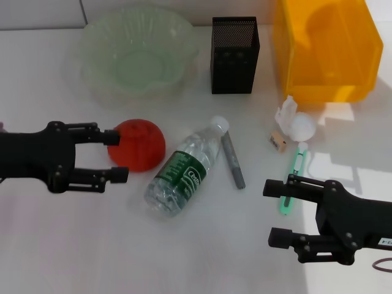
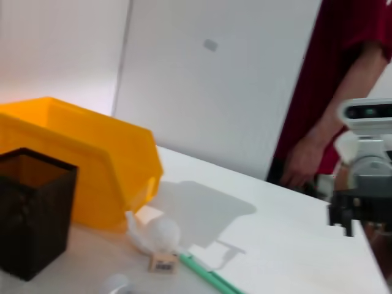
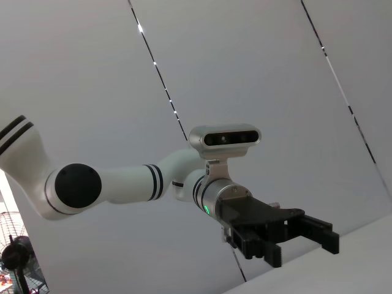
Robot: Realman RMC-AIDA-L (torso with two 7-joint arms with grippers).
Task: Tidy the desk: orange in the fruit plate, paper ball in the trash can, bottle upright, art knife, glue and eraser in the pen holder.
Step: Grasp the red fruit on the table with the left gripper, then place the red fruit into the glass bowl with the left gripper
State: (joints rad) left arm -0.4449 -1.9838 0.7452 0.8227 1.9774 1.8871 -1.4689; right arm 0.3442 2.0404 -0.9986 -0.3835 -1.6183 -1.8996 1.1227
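While well above the orange, left gripper spread, bottle just beside; right gripper agape.

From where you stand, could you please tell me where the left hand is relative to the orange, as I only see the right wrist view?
Observer: The left hand is open, with its fingers well above the left edge of the orange.
Operator: Is the bottle upright?
Observer: No, the bottle lies on its side beside the orange.
Operator: And the right hand?
Observer: The right hand is open, close to the green art knife.
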